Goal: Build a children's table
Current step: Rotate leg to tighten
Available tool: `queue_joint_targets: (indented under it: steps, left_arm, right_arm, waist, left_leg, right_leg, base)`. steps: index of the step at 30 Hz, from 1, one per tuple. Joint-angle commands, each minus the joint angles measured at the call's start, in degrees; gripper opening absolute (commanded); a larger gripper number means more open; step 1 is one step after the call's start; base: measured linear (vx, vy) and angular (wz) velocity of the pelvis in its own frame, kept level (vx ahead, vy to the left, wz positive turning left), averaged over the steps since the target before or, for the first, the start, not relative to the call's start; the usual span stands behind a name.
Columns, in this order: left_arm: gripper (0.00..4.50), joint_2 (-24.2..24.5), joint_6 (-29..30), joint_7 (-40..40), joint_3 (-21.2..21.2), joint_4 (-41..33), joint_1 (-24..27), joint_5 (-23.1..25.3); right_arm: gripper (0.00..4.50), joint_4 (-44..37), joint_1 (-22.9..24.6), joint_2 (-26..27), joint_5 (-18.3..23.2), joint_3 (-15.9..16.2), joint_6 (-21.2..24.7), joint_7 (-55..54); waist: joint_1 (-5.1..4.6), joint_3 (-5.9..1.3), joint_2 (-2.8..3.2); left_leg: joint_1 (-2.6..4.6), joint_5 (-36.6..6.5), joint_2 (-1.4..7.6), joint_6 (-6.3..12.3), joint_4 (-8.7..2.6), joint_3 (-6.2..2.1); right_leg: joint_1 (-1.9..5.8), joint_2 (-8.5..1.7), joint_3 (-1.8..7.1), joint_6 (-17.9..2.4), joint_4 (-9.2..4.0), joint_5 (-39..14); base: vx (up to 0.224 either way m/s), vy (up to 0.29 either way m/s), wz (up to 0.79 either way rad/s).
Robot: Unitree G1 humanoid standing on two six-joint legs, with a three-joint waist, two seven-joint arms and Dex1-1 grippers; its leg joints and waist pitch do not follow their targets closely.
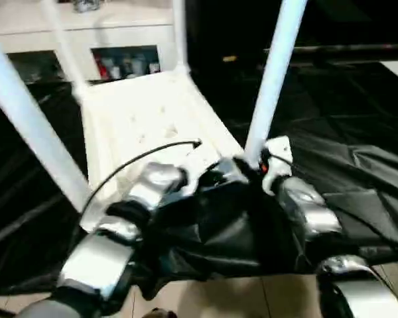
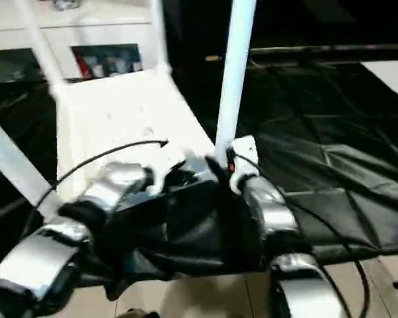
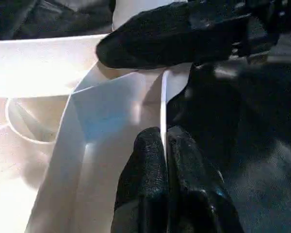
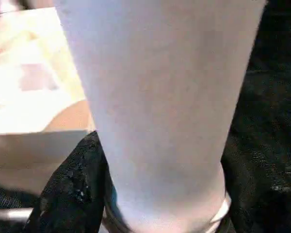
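Observation:
The white tabletop (image 1: 146,119) lies upside down on the black-draped work table, with a leg rising from each corner socket. The near-right leg (image 1: 275,73) stands upright, and my right gripper (image 1: 264,165) is shut around its base. In the right wrist view this leg (image 4: 160,97) fills the picture, with a black finger (image 4: 72,194) on each side of it. My left gripper (image 3: 164,145) is shut on the tabletop's thin near rim (image 3: 163,97), just left of that leg. The near-left leg (image 1: 26,119) leans out toward picture left.
Wrinkled black cloth (image 1: 345,159) covers the work table to the right. A white shelf unit (image 1: 86,33) with coloured items stands behind. A black cable (image 1: 132,162) loops over my left forearm. Light floor (image 1: 252,298) shows below the table's near edge.

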Motion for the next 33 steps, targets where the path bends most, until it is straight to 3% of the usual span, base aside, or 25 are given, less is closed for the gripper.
queue_joint_targets:
  steps: [1, 3, 5, 6, 10, 16, 17, 21, 25, 29, 33]
  left_arm:
    - [0.0, -2.85, -0.95, 4.92, 1.18, 0.27, -1.79, -0.33]
    - [0.0, -2.91, -1.69, 4.1, 0.85, 0.12, -1.55, -0.02]
    - [0.0, -2.5, -2.43, 1.39, 0.81, -0.52, -0.98, -0.5]
    - [0.0, -1.97, -3.0, -0.23, 0.64, -0.85, -0.62, -0.69]
    - [0.0, -0.53, -4.14, -4.67, 0.37, -1.68, 0.27, -1.49]
    - [0.0, 3.16, -5.49, -14.94, -0.29, -4.1, 2.43, -2.29]
    - [0.0, 3.98, -5.72, -17.57, -0.56, -4.81, 2.98, -2.59]
    - [0.0, 6.44, -5.01, -26.57, -1.1, -7.89, 4.88, -4.78]
    - [0.0, 8.43, -4.44, -31.13, -2.07, -10.17, 6.37, -5.25]
    - [0.0, 9.56, -3.89, -33.54, -1.87, -11.94, 7.68, -5.18]
    - [0.0, 10.08, -3.46, -34.16, -1.89, -12.97, 8.26, -5.24]
  right_arm:
    - [2.73, 2.84, 0.38, 5.13, -0.95, 3.62, 1.07, 0.8]
    - [2.73, 2.44, 0.53, 5.07, -2.58, 5.57, -1.36, 3.3]
    - [3.29, 1.34, 1.0, 4.86, -0.83, 4.68, -2.22, 6.33]
    - [3.43, 0.52, 1.24, 4.33, -0.09, 4.48, -2.51, 8.35]
    - [3.78, -0.97, 1.56, 2.06, 0.21, 5.29, -2.72, 12.96]
    - [3.78, -6.38, 3.53, -4.78, 2.05, 7.63, -1.99, 29.24]
    - [3.78, -8.8, 4.49, -6.82, 3.04, 8.4, -1.47, 33.57]
    - [3.78, -13.59, 6.69, -11.9, 4.2, 9.97, 0.01, 43.31]
    - [3.78, -14.72, 7.31, -14.89, 4.09, 10.18, -0.84, 47.12]
    - [3.64, -15.51, 7.11, -16.13, 4.8, 9.66, -0.34, 48.93]
    - [3.33, -16.38, 7.24, -16.7, 5.37, 9.85, 0.54, 50.3]
  waist:
    - [0.11, -3.68, -0.5]
    - [0.22, -3.68, -0.75]
    - [0.31, -3.69, -0.62]
    - [0.28, -3.7, -1.05]
    - [0.62, -3.82, -0.83]
    - [1.12, -3.87, -0.96]
    - [1.62, -3.87, -0.99]
    - [2.33, -3.8, -1.03]
    - [3.06, -3.68, -0.93]
    - [3.01, -3.72, -1.0]
    - [3.03, -3.84, -1.05]
  left_leg:
    - [1.76, -23.71, 2.99, -0.56, -4.9, -2.48]
    - [1.64, -22.64, 3.0, 0.42, -4.8, -2.36]
    - [1.57, -22.33, 3.02, 0.98, -4.76, -2.37]
    - [1.53, -22.12, 3.0, 1.31, -4.76, -2.33]
    - [1.3, -19.47, 3.16, 2.94, -4.51, -2.14]
    - [1.18, -17.36, 3.32, 4.65, -4.23, -2.01]
    - [1.35, -16.96, 3.53, 5.21, -4.18, -1.99]
    - [1.39, -17.14, 3.73, 5.19, -4.27, -1.96]
    - [1.85, -19.56, 3.99, 3.05, -4.59, -2.07]
    - [1.85, -19.78, 3.86, 2.13, -4.66, -2.05]
    - [1.72, -18.19, 3.79, 2.79, -4.5, -1.98]
  right_leg:
    - [1.73, -2.62, 1.75, -11.91, -4.83, -16.81]
    - [1.84, -2.59, 1.71, -12.17, -4.75, -15.41]
    - [1.94, -2.7, 1.71, -12.15, -4.75, -15.71]
    - [2.02, -2.65, 1.67, -12.11, -4.79, -15.77]
    - [2.27, -2.61, 1.54, -13.18, -4.33, -13.32]
    - [2.52, -2.59, 1.42, -14.14, -4.08, -11.65]
    - [2.49, -2.6, 1.5, -14.33, -4.01, -11.31]
    - [2.33, -2.7, 1.64, -14.72, -3.88, -11.65]
    - [1.92, -2.85, 1.86, -14.23, -4.09, -15.29]
    - [1.93, -2.77, 1.93, -14.0, -4.0, -14.84]
    - [2.02, -2.77, 1.92, -14.14, -3.78, -12.92]
  base:
    - [0.0, 0.0, 0.0]
    - [0.0, 0.0, 0.0]
    - [0.0, 0.0, 0.0]
    - [0.0, 0.0, 0.0]
    - [0.0, 0.0, 0.0]
    - [0.0, 0.0, 0.0]
    - [0.0, 0.0, 0.0]
    - [0.0, 0.0, 0.0]
    - [0.0, 0.0, 0.0]
    - [0.0, 0.0, 0.0]
    - [0.0, 0.0, 0.0]
